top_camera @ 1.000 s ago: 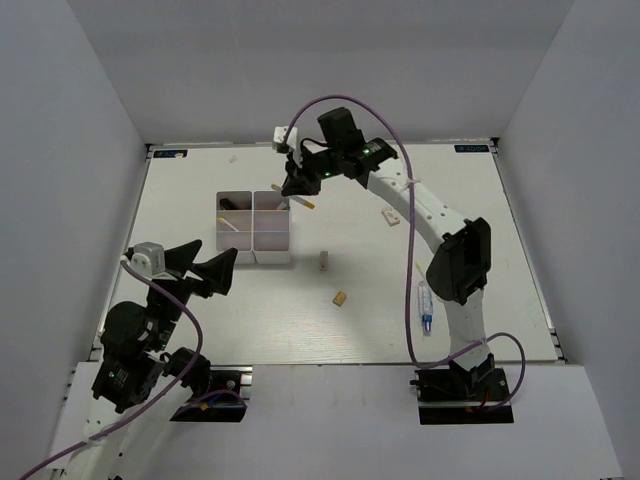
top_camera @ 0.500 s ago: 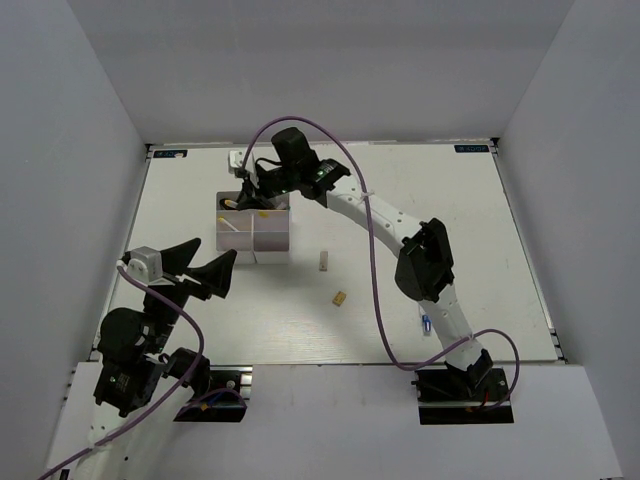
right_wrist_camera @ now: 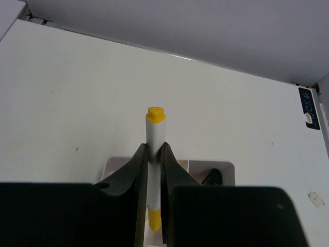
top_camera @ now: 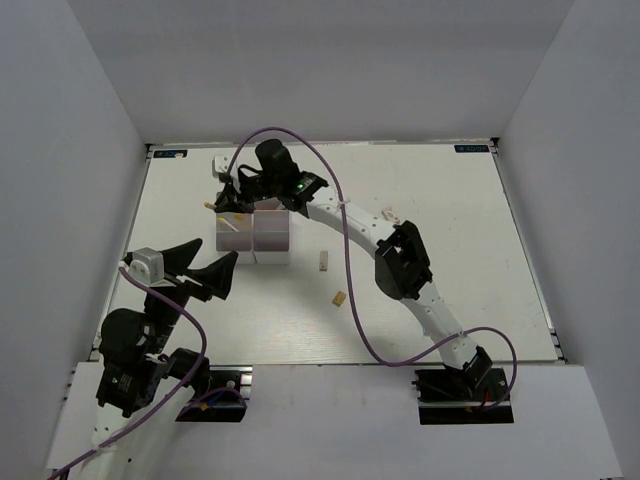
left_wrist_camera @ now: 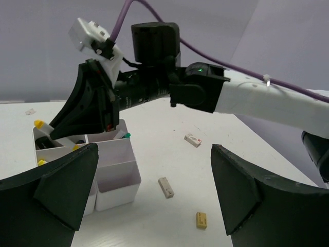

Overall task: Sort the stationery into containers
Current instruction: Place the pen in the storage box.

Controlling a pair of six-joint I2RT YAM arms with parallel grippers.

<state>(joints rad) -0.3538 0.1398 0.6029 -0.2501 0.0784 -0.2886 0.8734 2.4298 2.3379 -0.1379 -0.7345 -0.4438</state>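
Close by, the left tool (top_camera: 205, 262) is spread wide and holds nothing. Farther off, the right tool (right_wrist_camera: 154, 149) pinches a white pen (right_wrist_camera: 155, 128). The pen is slanted, with its low end right over the far-left pocket of the white box (top_camera: 272, 240).

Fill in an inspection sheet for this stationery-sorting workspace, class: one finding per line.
Surface: white table, mostly bare.
Job's things: four-compartment organizer holding stored pens; yellow-capped white pen gripped above it; tan eraser, pale eraser and white eraser lying loose.
Clutter: small white scrap near the far edge.
Grippers: left tool open, empty; right tool shut on the pen.
Cables: purple cable arching along the right arm.
Surroundings: grey walls on three sides.
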